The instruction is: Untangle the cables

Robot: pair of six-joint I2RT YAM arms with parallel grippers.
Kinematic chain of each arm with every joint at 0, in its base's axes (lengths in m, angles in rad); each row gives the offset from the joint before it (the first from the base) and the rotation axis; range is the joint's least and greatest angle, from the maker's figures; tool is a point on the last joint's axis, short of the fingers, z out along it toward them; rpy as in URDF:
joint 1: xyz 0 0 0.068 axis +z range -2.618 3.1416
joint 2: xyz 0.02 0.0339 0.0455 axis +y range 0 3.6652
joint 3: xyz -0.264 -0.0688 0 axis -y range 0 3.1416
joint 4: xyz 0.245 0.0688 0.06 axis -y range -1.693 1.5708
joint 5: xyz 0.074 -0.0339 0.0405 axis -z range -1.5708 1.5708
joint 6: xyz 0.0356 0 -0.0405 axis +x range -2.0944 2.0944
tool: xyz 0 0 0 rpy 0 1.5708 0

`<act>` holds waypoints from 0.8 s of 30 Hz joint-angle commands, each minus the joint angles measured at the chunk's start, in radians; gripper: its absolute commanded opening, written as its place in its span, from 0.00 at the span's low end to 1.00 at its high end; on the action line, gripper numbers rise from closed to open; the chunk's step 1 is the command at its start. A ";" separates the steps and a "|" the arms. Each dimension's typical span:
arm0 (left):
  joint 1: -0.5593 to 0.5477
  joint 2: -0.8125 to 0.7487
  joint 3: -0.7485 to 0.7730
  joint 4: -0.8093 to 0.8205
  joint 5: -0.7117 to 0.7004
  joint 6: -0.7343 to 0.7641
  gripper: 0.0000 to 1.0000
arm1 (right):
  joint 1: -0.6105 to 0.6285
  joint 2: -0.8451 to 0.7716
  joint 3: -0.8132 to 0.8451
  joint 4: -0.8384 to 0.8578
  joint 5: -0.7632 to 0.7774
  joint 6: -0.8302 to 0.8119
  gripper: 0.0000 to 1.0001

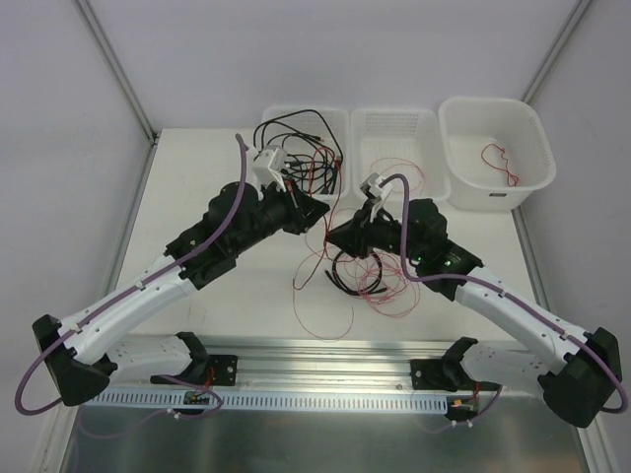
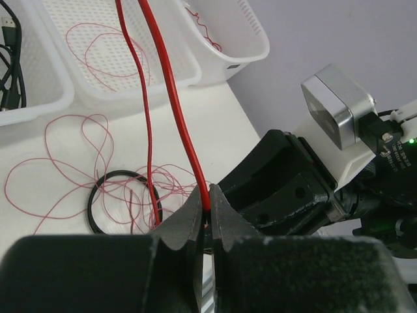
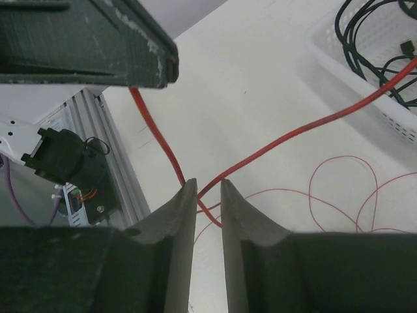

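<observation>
**Top:**
- Both arms reach to mid-table. The left gripper (image 1: pixel 317 213) and right gripper (image 1: pixel 341 235) are near each other, just in front of the left basket (image 1: pixel 268 113).
- Black cables (image 1: pixel 296 128) are piled in that basket, with red cable hanging over its near rim.
- The middle basket (image 1: pixel 394 112) holds a strand of thin red wire. The right tub (image 1: pixel 493 195) holds one small red wire (image 1: pixel 501 163).
- On the table (image 1: pixel 197 197), a black cable loop (image 1: pixel 345 276) lies below the right gripper, with thin red wires (image 1: pixel 330 305) sprawled around and over it.
- Can't read either gripper's jaws from this view.

**Left wrist:**
- The left gripper is clamped on the thick red cable (image 2: pixel 171 98), with no gap between the fingers (image 2: pixel 189 215).
- The cable runs taut from the pinch up and out of the top of the frame. A second thick red strand runs beside it.
- Below them are the black loop and the thin red tangle on the table.
- The right arm's wrist sits close on the right.

**Right wrist:**
- The right gripper's jaws are slightly apart, a narrow gap.
- Two runs of the red cable cross right at the fingertips (image 3: pixel 186 195). One goes up-left under a dark block (image 3: pixel 85 39); the other goes right toward the basket of black cables.
- A strand passes through the gap, not pinched.
</observation>
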 commanded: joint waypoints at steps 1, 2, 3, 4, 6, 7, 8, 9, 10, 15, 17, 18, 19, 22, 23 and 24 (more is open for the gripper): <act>-0.003 -0.053 -0.024 0.098 -0.074 -0.051 0.00 | 0.010 -0.009 -0.013 0.108 -0.080 0.007 0.25; -0.003 -0.063 -0.027 0.098 -0.084 -0.049 0.00 | 0.010 -0.009 -0.016 0.106 -0.084 0.005 0.27; -0.003 -0.066 -0.030 0.098 -0.087 -0.049 0.00 | 0.011 -0.010 -0.018 0.105 -0.090 0.007 0.27; -0.003 -0.069 -0.031 0.098 -0.087 -0.051 0.00 | 0.011 -0.010 -0.021 0.106 -0.104 0.005 0.27; -0.003 -0.075 -0.033 0.100 -0.087 -0.052 0.00 | 0.010 -0.010 -0.024 0.119 -0.124 0.005 0.31; -0.003 -0.078 -0.034 0.100 -0.085 -0.057 0.00 | 0.010 -0.009 -0.025 0.123 -0.144 0.005 0.32; -0.003 -0.078 -0.036 0.101 -0.082 -0.058 0.00 | 0.011 -0.007 -0.024 0.125 -0.150 0.007 0.34; -0.003 -0.080 -0.036 0.101 -0.081 -0.060 0.00 | 0.011 -0.006 -0.025 0.125 -0.155 0.005 0.36; -0.003 -0.081 -0.039 0.101 -0.082 -0.060 0.00 | 0.011 -0.004 -0.025 0.125 -0.156 0.005 0.37; -0.003 -0.078 -0.064 0.101 -0.107 -0.051 0.00 | 0.019 -0.016 -0.034 0.038 -0.077 -0.018 0.65; -0.003 -0.078 -0.076 0.101 -0.104 -0.051 0.00 | 0.024 -0.032 -0.045 0.005 -0.016 -0.058 0.82; -0.003 -0.078 -0.077 0.101 -0.102 -0.048 0.00 | 0.027 -0.035 -0.050 -0.030 0.011 -0.073 0.86; -0.003 -0.075 -0.076 0.101 -0.090 -0.043 0.00 | 0.030 -0.038 -0.057 -0.039 0.050 -0.097 0.94; -0.003 -0.069 -0.051 0.103 -0.050 0.015 0.00 | 0.041 -0.041 -0.091 -0.030 0.112 -0.121 0.97; -0.004 -0.066 -0.042 0.101 -0.044 0.035 0.00 | 0.047 -0.035 -0.091 -0.030 0.123 -0.133 0.97; -0.003 -0.063 -0.035 0.101 -0.032 0.084 0.00 | 0.051 -0.027 -0.091 -0.029 0.130 -0.136 0.97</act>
